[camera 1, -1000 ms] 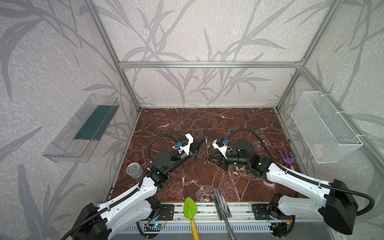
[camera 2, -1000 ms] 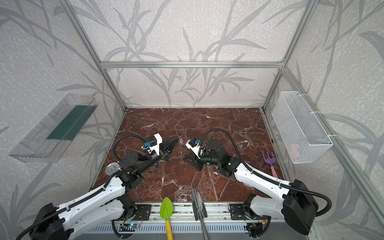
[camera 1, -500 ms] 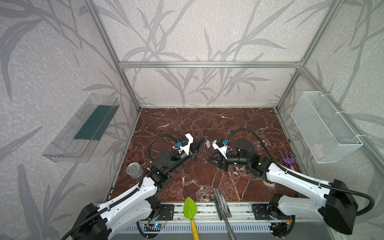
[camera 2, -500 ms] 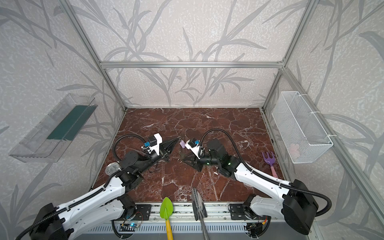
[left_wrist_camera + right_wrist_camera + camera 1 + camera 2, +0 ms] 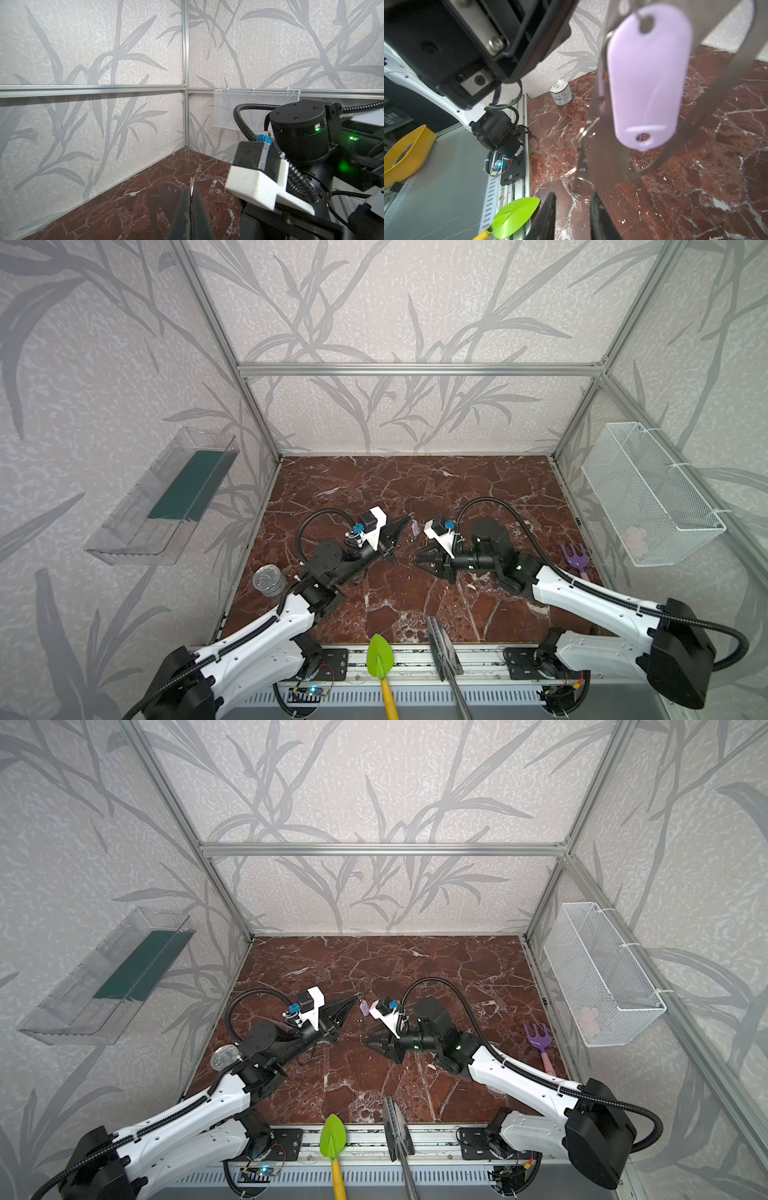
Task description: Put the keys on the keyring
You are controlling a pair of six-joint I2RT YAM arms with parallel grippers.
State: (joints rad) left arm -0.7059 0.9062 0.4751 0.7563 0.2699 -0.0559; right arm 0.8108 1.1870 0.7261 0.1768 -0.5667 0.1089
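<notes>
left claw (image 5: 190, 194) pinched on the thin metal ring (image 5: 192, 182) | lilac tag (image 5: 648, 79) dangling off it, just ahead of my right claw (image 5: 572, 199), jaws slightly apart, empty | can't spot the green key, guessing it's not threaded yet

A lilac oval tag (image 5: 648, 76) hangs from the thin metal ring (image 5: 192, 185) pinched at the left gripper's (image 5: 190, 192) tip, above the marble floor.
</notes>
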